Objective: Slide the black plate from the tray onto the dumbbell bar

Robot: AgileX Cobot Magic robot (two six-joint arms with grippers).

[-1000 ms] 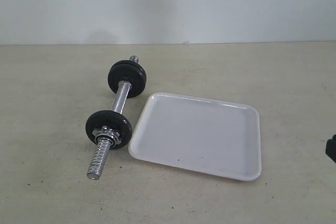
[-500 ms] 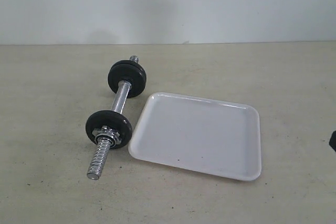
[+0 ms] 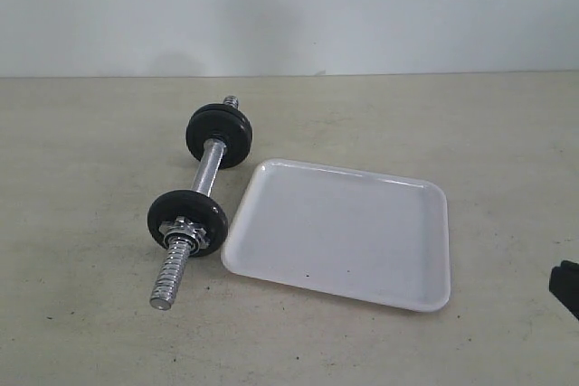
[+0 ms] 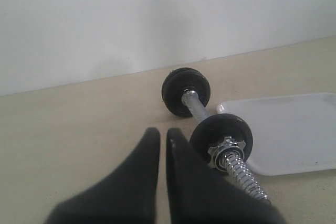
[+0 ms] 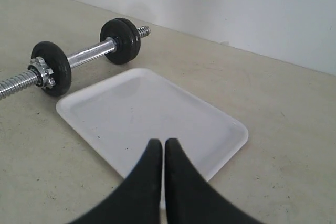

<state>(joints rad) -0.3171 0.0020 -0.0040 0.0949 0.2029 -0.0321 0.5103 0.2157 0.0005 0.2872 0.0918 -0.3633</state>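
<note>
The dumbbell bar (image 3: pixel 210 169) lies on the table left of the white tray (image 3: pixel 339 232). Three black plates are threaded on it: a near one (image 3: pixel 187 221) behind a chrome nut, and two together at the far end (image 3: pixel 219 135). The tray's surface shows only bare white. My left gripper (image 4: pixel 163 132) is shut and holds nothing, in the air, well away from the near plate (image 4: pixel 220 134) and the bar's threaded end (image 4: pixel 245 174). My right gripper (image 5: pixel 160 142) is shut with nothing in it, in the air to the right of the tray, away from the bar (image 5: pixel 89 53).
A pale wall runs along the table's far edge. A dark piece of my right arm (image 3: pixel 567 285) shows at the right border of the exterior view. Beige tabletop surrounds the tray and bar.
The dark piece of my right arm at the exterior view's right edge has shifted lower in the frame. The bar, plates and tray have not moved.
</note>
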